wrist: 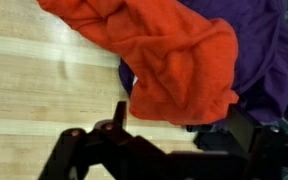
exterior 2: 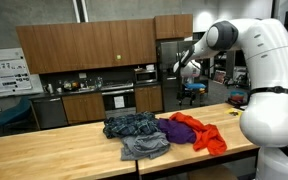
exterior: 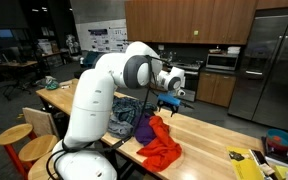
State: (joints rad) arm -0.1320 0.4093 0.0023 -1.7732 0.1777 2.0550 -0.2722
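Observation:
My gripper hangs well above the wooden table, open and empty; it also shows in an exterior view. In the wrist view its two dark fingers stand apart, above the edge of an orange cloth. The orange cloth lies crumpled on the table. A purple cloth lies against it, partly under it. Nothing is between the fingers.
A dark blue patterned garment and a grey-blue one lie beside the purple cloth. Yellow and other small items sit at the table's end. Wooden stools stand by the robot base. Kitchen cabinets and an oven are behind.

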